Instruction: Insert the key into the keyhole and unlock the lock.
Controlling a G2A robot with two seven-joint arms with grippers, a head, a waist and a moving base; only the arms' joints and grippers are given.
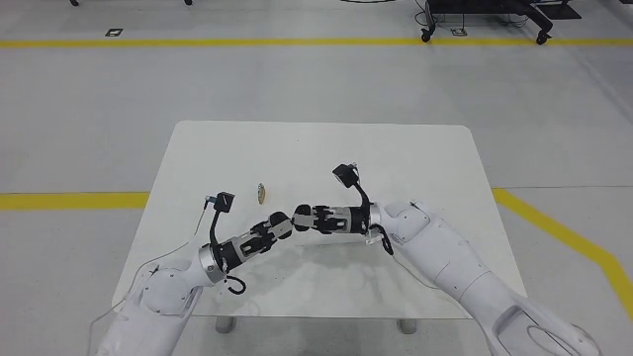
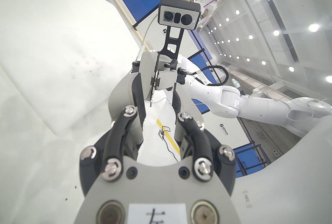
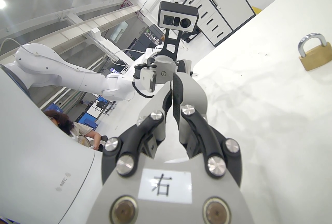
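Well, left gripper (image 2: 162, 85): fingers spread wide.
Right gripper (image 3: 173, 87): pinched together, contents unclear.
Risk: loose brass padlock with steel shackle (image 3: 315, 56) may skid if pushed unheld.

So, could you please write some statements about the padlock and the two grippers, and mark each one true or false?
1. The padlock lies on the white table. True.
2. Its shackle is swung open. False: both ends of the shackle sit in the body.
3. The left gripper holds the padlock. False: the padlock lies free, apart from both grippers.
4. The left gripper and the right gripper point at each other, tip to tip. True.
5. The right gripper's fingers are spread wide. False: they are nearly together.
6. The left gripper's fingers stand apart. True.
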